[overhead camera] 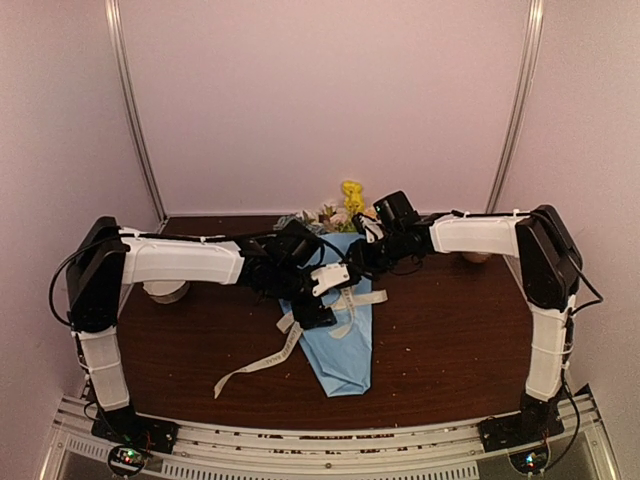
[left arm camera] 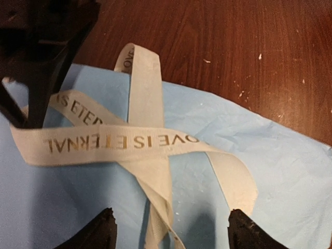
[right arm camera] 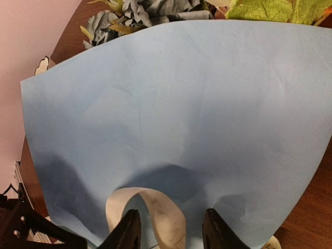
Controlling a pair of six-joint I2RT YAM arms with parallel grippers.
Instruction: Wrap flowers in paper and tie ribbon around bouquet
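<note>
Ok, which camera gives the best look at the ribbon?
The left wrist view: the ribbon fills it, crossed over the paper, lettering readable. The top view shows it small, trailing onto the table. The right wrist view catches one loop.

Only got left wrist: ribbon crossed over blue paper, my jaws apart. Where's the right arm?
Observer: The right gripper is over the bouquet near its wide end. Its jaws are apart, with a ribbon loop lying loose between them.
Operator: Flowers inside the wrap?
Observer: Yes. The flowers stick out of the far, wide end of the paper cone.
Operator: Ribbon ends?
Observer: One tail runs off the paper onto the table, towards the near left.
</note>
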